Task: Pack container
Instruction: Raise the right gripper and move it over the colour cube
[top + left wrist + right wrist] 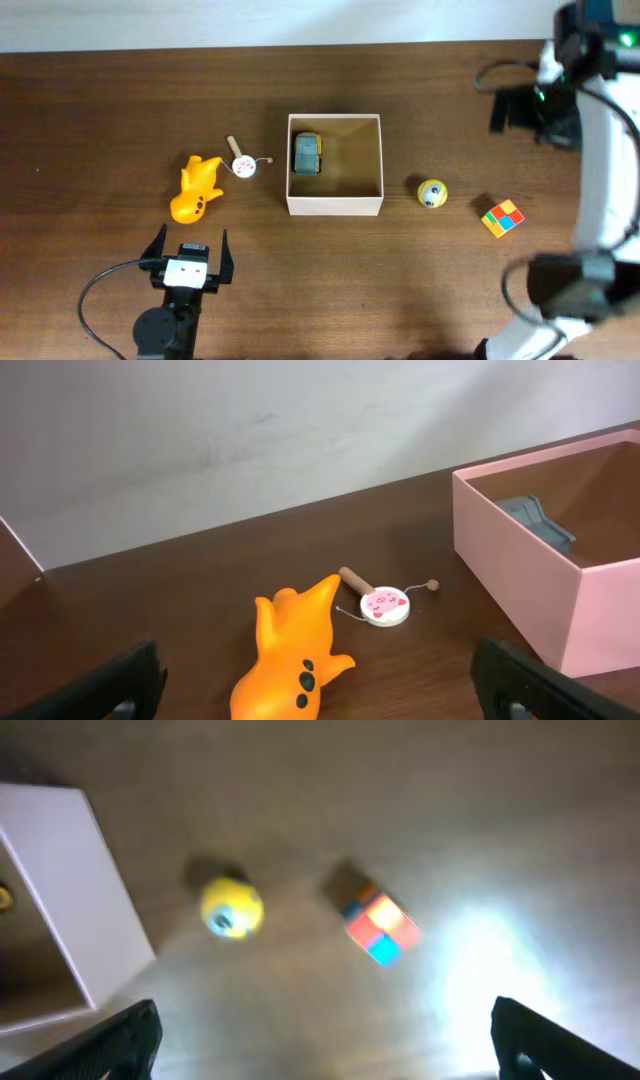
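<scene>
Container [335, 205], a square white cardboard box with a tan inside, is sitting open-topped at the middle of the wooden table [100, 110] in the overhead view. A grey toy truck [307, 155] is already lying inside against the left wall. An orange animal toy [197, 188] and a small drum rattle [243, 164] are lying just left of the box. A yellow ball [432, 193] and a colour cube [503, 217] are waiting to its right. The left gripper [192, 240] is hovering near the orange toy on the robot's side, its jaws spread wide and holding nothing.

Looking through the left wrist camera, the orange toy is lying straight ahead between the two dark fingers [125, 685], which are standing wide apart. The rattle is resting beyond it, and the box wall is rising to the right.

Looking through the right wrist camera, which is blurred, the right gripper [325, 1050] is hanging above the ball and cube with its jaws wide and empty. The box corner is showing at the left.

Judging from this, the colour cube is probably the next pick. The right arm should be coming down with its jaws straddling the cube and keeping apart from the ball. After gripping, it should be lifting well above the box wall and releasing over the free floor right of the truck.
</scene>
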Tool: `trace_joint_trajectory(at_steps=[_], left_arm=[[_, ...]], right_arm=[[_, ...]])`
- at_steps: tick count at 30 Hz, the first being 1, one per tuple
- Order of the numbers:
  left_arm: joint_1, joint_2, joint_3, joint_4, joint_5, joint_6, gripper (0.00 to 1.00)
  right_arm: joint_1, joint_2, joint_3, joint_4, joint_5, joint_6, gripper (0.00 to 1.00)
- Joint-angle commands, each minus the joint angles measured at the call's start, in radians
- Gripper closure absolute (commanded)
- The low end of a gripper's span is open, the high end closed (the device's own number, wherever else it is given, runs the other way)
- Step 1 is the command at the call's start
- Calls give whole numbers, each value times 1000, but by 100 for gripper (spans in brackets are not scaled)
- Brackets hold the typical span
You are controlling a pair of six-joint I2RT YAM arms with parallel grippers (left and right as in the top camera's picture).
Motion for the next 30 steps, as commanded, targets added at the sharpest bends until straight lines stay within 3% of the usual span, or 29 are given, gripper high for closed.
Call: trace_joint_trajectory(at_steps=[1,13,18,24,30], left_arm=[[4,-8,-3,-6,-3,15,1],[4,-8,-3,-6,-3,15,1],[4,-8,-3,-6,-3,15,1],[4,-8,-3,-6,-3,15,1],[4,-8,-3,-6,-3,15,1]], right_arm=[[-56,-96,-167,21,77,74,1],[-233,-192,-756,433,-78,116,1],[-234,-192,-835,505,-77,206,1],[-234,-192,-876,584,-71,465,1],[-232,-190,-946,721,-70,523,1]])
